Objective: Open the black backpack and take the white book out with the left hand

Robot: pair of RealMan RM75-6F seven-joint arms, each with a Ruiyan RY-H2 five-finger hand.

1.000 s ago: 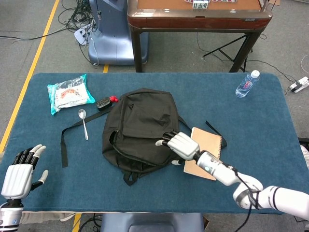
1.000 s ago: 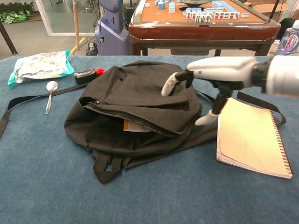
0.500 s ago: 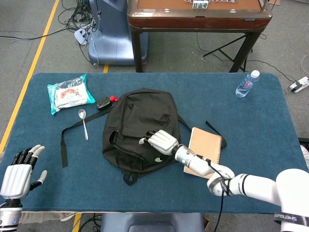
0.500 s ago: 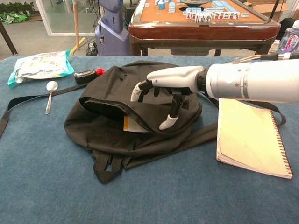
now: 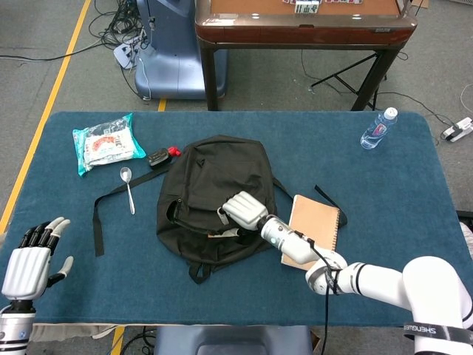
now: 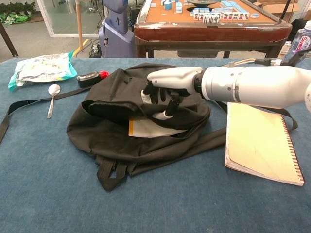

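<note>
One black backpack [image 6: 121,121], flap gripped by right hand [image 6: 163,90], one white book [image 6: 150,128] showing; left hand [image 5: 29,262] released.

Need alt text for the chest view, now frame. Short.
The right hand holds up the top flap of a black backpack on a blue table, exposing a white book inside the opening. A tan spiral notebook lies right of the bag; a spoon and a snack packet lie at far left.

A spoon [image 5: 128,186] lies beside a snack packet [image 5: 106,143]; a tan notebook [image 5: 315,231] and water bottle [image 5: 378,129] sit right.
</note>
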